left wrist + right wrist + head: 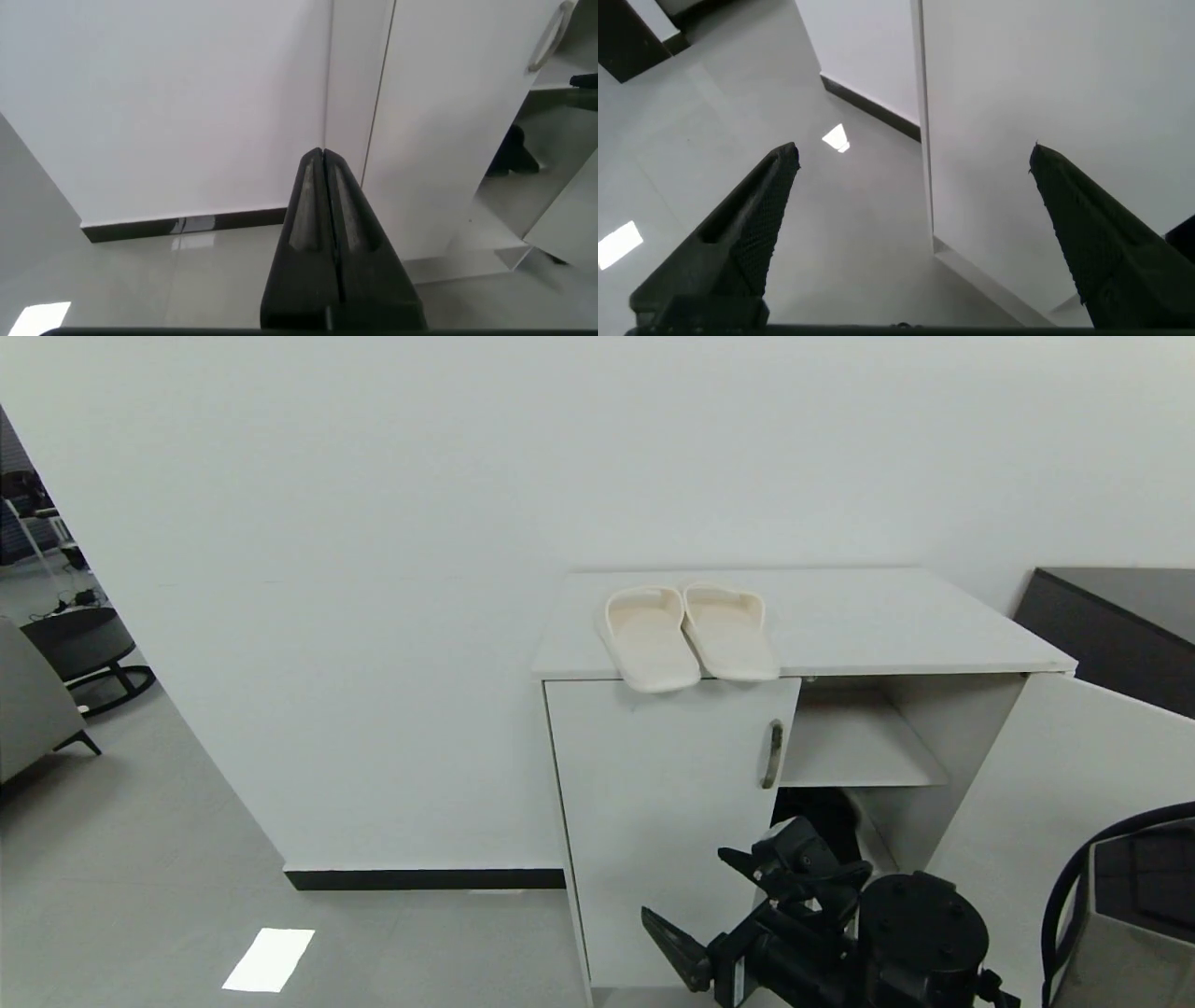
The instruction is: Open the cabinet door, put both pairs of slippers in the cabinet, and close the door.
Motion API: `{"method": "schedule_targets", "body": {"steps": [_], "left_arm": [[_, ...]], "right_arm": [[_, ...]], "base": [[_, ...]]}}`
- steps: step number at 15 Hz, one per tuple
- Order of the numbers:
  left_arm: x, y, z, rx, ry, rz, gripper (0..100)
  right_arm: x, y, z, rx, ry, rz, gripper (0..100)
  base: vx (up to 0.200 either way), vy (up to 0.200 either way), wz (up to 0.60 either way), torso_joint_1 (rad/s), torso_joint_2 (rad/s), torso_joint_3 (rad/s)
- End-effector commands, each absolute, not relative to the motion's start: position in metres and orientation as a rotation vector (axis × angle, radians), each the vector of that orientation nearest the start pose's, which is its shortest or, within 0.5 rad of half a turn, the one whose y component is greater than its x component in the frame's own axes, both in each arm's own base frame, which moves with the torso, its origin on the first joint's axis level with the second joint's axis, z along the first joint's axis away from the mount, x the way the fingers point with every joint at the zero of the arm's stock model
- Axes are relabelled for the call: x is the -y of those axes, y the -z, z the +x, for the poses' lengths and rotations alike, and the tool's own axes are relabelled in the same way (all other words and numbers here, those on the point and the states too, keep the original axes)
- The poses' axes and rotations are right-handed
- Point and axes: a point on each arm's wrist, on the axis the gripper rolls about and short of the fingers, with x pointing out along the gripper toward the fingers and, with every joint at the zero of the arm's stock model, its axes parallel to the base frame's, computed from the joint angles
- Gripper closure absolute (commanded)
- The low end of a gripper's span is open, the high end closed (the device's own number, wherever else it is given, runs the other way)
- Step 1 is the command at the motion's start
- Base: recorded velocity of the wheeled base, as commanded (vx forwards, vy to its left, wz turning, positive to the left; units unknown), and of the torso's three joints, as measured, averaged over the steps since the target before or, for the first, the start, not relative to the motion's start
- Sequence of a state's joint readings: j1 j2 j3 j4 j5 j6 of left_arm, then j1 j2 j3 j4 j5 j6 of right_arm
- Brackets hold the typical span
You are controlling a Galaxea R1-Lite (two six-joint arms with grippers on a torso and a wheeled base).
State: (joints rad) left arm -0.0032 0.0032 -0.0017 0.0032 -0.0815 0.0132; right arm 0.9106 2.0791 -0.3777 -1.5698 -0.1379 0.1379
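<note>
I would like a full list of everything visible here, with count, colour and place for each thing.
slippers: one pair, cream, on the cabinet top, at its front edge.
cabinet: one, white, against the wall; one door shut, one open.
dark object: one, black, in the cabinet's lower compartment; unclear what.
dark table: one, beside the cabinet.
left gripper: one, black, shut, facing the cabinet.
right gripper: one, black, open, low before the cabinet.
</note>
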Motion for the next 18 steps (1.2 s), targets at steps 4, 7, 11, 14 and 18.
{"method": "schedule_targets", "body": {"steps": [4, 7, 11, 14, 18], "left_arm": [[0.002, -0.076, -0.023, -0.006, 0.084, 0.014, 100], [0.002, -0.076, -0.023, -0.006, 0.084, 0.014, 100], [0.002, -0.076, -0.023, -0.006, 0.084, 0.014, 100], [0.002, -0.076, -0.023, -0.006, 0.084, 0.014, 100], [0.002, -0.076, -0.023, -0.005, 0.083, 0.015, 100]], "right_arm": [[-0.234, -0.064, 0.185, -0.175, -0.762, 0.060, 0], [-0.234, -0.063, 0.183, -0.181, -0.766, 0.056, 0], [-0.234, -0.063, 0.183, -0.181, -0.767, 0.056, 0], [-0.236, -0.066, 0.182, -0.171, -0.777, 0.064, 0], [-0.248, -0.084, 0.183, -0.044, -0.679, 0.002, 0]], "base": [[0.000, 0.000, 0.00, 0.245, -0.53, -0.290], [0.000, 0.000, 0.00, 0.260, -0.54, -0.286], [0.000, 0.000, 0.00, 0.267, -0.58, -0.314], [0.000, 0.000, 0.20, 0.258, -0.55, -0.286], [0.000, 0.000, 0.00, 0.127, -0.27, -0.140]]}}
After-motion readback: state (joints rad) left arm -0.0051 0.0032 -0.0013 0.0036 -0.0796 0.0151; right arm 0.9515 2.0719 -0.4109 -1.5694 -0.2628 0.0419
